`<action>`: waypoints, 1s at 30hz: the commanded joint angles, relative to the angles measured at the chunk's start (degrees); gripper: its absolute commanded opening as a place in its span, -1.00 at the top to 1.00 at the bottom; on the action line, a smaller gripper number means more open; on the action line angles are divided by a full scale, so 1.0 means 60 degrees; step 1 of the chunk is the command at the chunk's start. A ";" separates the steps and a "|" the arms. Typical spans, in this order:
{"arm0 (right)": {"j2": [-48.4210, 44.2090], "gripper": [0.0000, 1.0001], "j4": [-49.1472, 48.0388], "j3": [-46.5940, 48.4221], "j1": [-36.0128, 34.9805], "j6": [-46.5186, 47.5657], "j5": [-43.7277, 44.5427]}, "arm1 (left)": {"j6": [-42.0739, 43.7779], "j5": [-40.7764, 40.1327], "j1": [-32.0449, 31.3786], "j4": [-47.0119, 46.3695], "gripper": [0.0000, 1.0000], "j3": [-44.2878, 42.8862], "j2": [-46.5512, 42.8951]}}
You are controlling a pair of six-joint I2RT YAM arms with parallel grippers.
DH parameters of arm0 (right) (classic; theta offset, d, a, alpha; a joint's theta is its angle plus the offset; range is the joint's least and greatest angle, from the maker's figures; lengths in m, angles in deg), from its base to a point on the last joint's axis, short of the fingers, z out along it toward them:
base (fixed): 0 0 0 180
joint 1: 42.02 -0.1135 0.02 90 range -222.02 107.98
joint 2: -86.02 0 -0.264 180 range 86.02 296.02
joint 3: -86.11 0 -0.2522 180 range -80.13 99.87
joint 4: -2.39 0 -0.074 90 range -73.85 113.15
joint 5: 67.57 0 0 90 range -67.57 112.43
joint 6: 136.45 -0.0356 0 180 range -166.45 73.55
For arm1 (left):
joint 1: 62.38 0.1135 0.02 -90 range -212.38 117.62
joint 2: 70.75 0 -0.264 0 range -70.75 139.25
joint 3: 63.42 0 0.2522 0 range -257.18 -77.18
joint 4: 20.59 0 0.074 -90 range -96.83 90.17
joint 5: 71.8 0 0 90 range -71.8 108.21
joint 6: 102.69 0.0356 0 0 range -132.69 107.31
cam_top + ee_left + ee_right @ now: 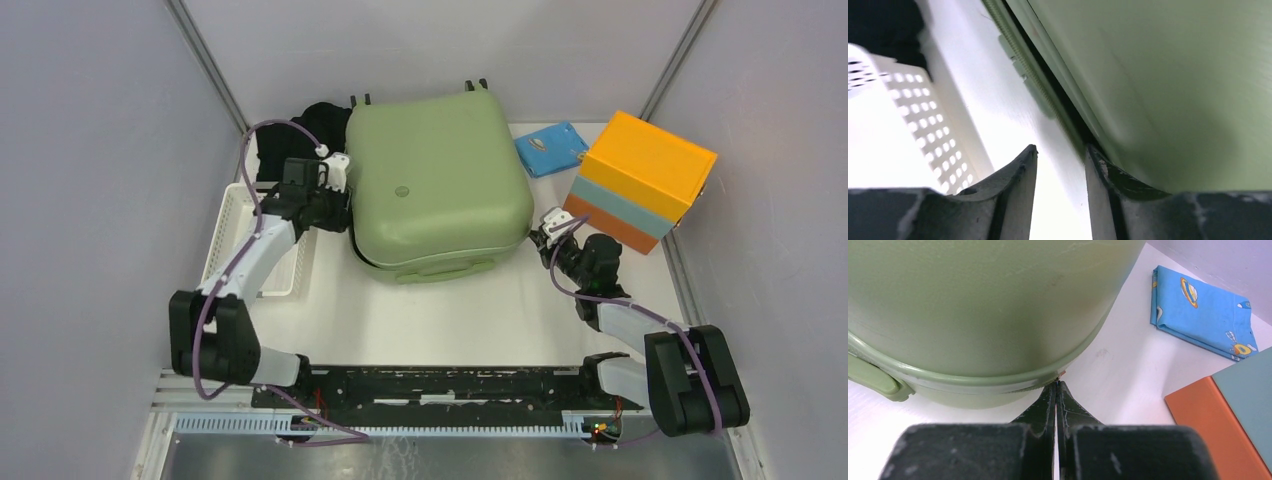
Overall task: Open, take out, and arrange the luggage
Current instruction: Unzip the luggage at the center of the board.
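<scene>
The left claw [1062, 167] filled the bottom of its wrist view, fingers parted with only bare counter [998, 100] between them, holding nothing. To its left stood the white basket [923, 115]. To its right ran the zip edge [1023, 70] of the green suitcase [435, 180], which lay flat, lid down, mid-counter toward the far side. The claw probably sat there to work that zip. The right claw [1056, 390] was pressed shut, tips touching the seam at the suitcase's near right corner; whether it pinched a zip tab I could not tell. Only the overhead view showed the whole lid and the whole orange and blue box [645, 180]. The right wrist view and the overhead view showed the print on the folded blue cloth [1198, 310].
</scene>
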 commanded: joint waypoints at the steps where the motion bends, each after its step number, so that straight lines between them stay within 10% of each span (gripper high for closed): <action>1: 0.0051 1.00 -0.0335 0.0218 0.0139 -0.0042 -0.0169 | 0.0674 -0.0347 0.0267 0.0888 0.00 -0.0534 -0.1695; 5: 0.0068 1.00 -0.0343 0.0227 0.0133 -0.0129 -0.0312 | 0.0493 -0.0537 0.0474 0.1053 -0.35 -0.0639 -0.2436; 8: -0.0047 1.00 -0.0334 0.0150 0.0136 -0.0159 -0.0284 | 0.0410 -0.0320 0.0514 0.1017 -0.99 -0.0501 -0.3377; 19: -0.0244 1.00 -0.0197 0.0002 0.0135 -0.0159 -0.0188 | -0.3493 0.6264 0.0500 -0.2141 -0.99 0.1015 -0.6514; 26: -0.0372 1.00 -0.0127 -0.0086 0.0135 -0.0060 -0.0199 | -0.7047 0.7677 0.0097 -0.4669 -1.00 0.2175 -0.6002; 30: -0.0396 1.00 -0.0123 -0.0125 0.0140 -0.0012 -0.0177 | -0.5468 0.5325 -0.2732 -0.4658 -0.96 0.2250 -0.6751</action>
